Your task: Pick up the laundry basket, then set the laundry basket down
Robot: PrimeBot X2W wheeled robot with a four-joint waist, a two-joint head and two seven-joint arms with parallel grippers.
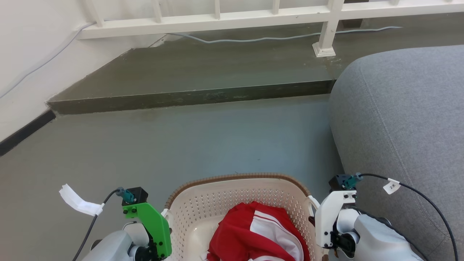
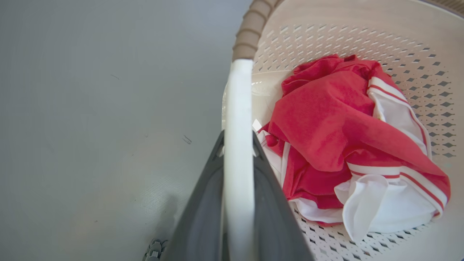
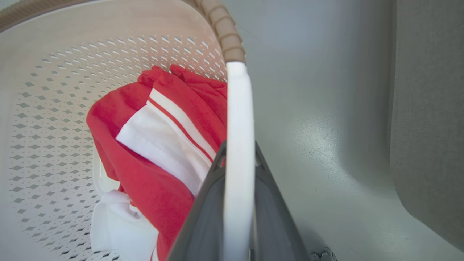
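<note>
The cream-white perforated laundry basket with its brown woven-look rim sits low in the head view, between my two arms. A red and white garment lies crumpled inside it. In the left wrist view my left gripper is shut on the basket's white side handle, one dark finger on each side. My right gripper clamps the opposite white handle the same way. Grey floor shows beside the basket in both wrist views. I cannot tell whether the basket touches the floor.
A grey sofa stands close on the right, almost against my right arm. Ahead, a raised dark step crosses the floor, with a white railing and its post on it. A white wall runs along the left.
</note>
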